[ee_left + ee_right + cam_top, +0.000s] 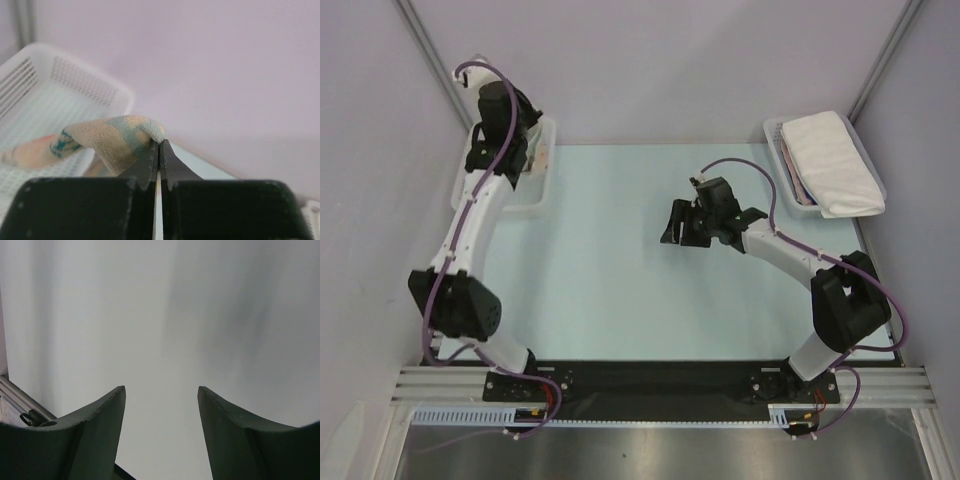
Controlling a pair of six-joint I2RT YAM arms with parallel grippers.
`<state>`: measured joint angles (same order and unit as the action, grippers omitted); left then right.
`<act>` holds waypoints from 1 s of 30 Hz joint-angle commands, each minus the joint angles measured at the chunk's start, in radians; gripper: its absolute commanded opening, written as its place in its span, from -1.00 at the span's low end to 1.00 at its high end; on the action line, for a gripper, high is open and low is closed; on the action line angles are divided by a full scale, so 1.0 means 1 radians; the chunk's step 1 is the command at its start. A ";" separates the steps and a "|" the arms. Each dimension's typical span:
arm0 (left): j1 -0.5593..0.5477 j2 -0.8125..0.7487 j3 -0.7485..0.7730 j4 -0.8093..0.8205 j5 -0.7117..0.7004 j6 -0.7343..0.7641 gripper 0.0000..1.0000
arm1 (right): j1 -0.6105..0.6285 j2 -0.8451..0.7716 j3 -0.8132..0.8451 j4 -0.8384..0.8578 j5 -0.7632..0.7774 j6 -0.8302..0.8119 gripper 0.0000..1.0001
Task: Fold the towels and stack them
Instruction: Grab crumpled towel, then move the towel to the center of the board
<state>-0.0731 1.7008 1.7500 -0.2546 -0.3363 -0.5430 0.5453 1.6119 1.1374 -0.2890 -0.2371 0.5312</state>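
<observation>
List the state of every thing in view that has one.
left gripper, shut on printed towel.
right gripper, open, empty.
printed towel, bunched, pinched over left basket.
white towel, folded, lying in right basket.

No readable text anywhere
Teal and red print on the cream towel (pixel 107 140) — way too blurry to read.
</observation>
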 commanded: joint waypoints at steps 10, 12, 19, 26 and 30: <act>-0.601 -0.440 -0.418 0.215 -0.240 0.012 -0.99 | -0.059 -0.216 0.013 -0.021 0.237 0.064 0.30; -0.715 -0.443 -0.443 0.166 -0.308 -0.001 -0.99 | -0.068 -0.282 -0.017 -0.025 0.289 0.075 0.30; -0.705 -0.582 -0.811 0.110 -0.159 -0.300 -0.99 | -0.065 -0.412 -0.146 -0.012 0.392 0.081 0.34; -0.502 -0.662 -1.165 0.212 0.192 -0.335 -0.16 | -0.033 -0.386 -0.281 0.019 0.383 0.050 0.33; -0.508 -0.720 -1.198 0.149 0.250 -0.314 0.01 | -0.013 -0.311 -0.333 0.074 0.345 0.015 0.32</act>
<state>-0.5739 1.0683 0.5400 -0.1516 -0.2054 -0.8562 0.5190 1.2568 0.8272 -0.2932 0.1234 0.5865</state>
